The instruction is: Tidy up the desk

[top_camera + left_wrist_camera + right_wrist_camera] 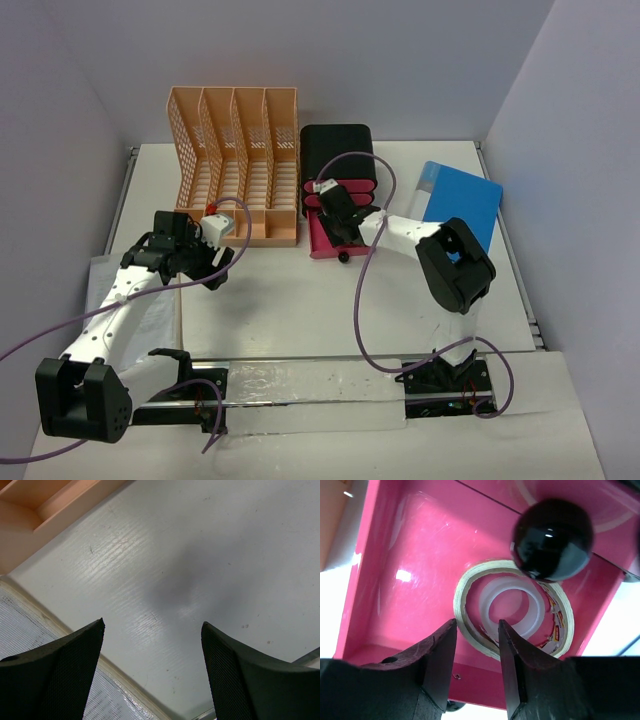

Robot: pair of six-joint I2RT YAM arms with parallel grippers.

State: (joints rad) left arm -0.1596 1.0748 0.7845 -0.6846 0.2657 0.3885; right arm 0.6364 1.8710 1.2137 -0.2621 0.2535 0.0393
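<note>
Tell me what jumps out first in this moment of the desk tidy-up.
The eye lands on the open pink drawer of the black box at the back centre, with a tape roll lying in it right under the right tool. Next come the peach file rack back left and a blue folder back right.
</note>
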